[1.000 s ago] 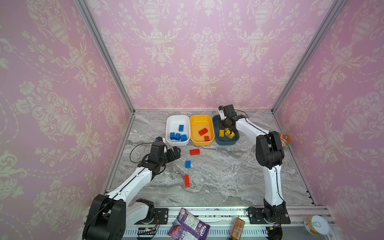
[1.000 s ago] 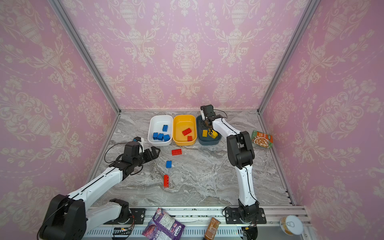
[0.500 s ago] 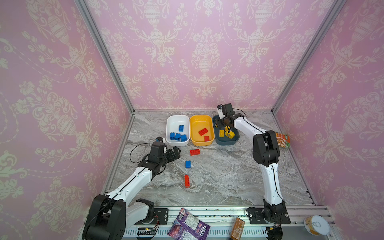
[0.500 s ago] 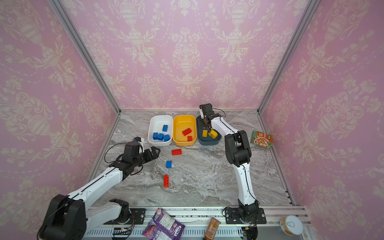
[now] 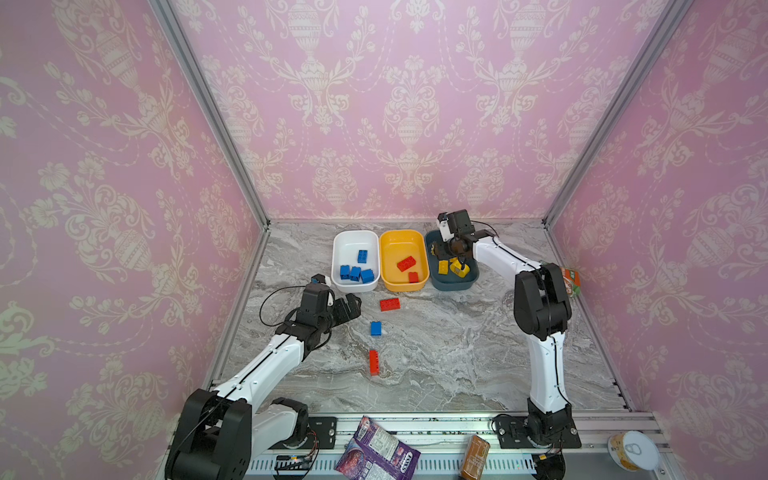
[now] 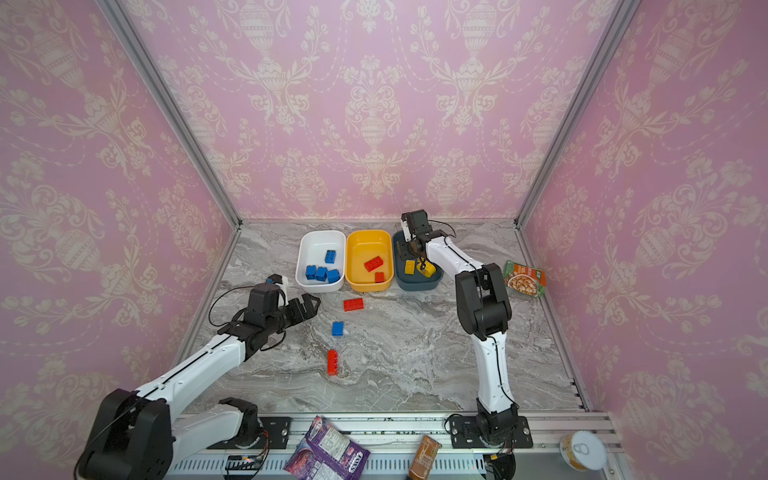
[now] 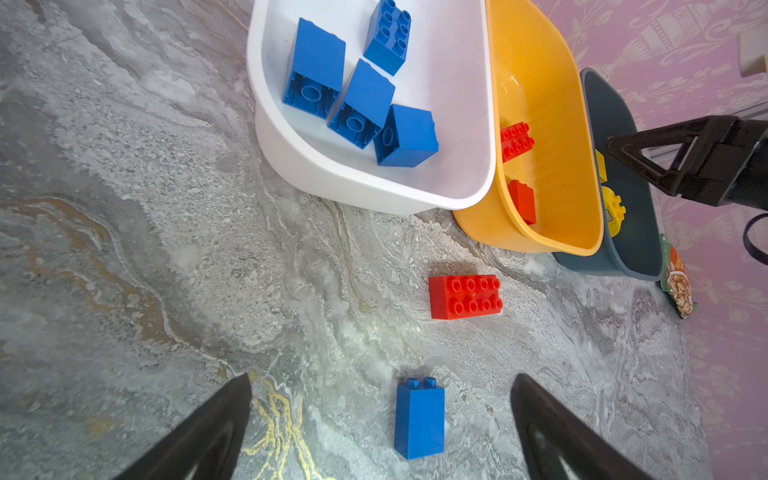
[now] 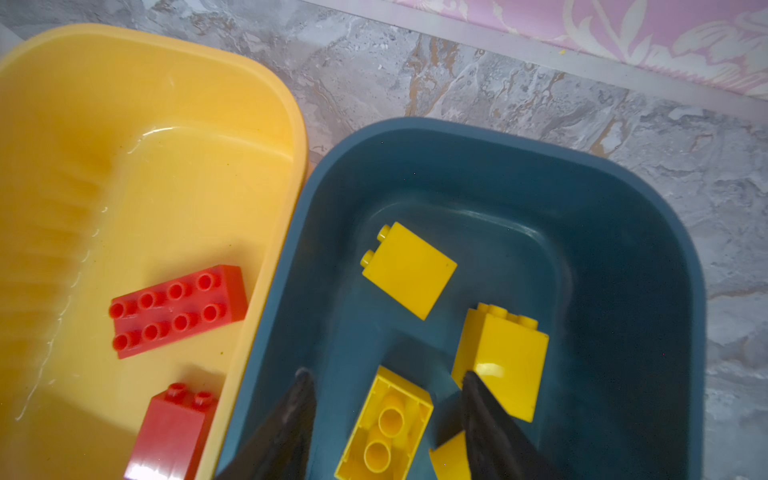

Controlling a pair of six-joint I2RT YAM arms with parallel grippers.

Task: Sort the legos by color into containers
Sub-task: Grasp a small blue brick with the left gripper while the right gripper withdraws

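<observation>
Three containers stand in a row at the back: a white tub with several blue legos, a yellow-orange tub with two red ones, and a teal tub with several yellow ones. My right gripper hangs open over the teal tub, with an upside-down yellow brick lying loose between its fingers. Loose on the table are a red brick, a blue brick and a long red brick. My left gripper is open low over the table, short of the blue brick.
A green snack packet lies by the right wall next to the right arm's elbow. On the front rail lie a purple packet, a brown packet and a round can. Pink walls close in three sides.
My right gripper's jaws have spread apart over the teal tub, and the yellow brick between them now lies free. The left arm has not moved.
</observation>
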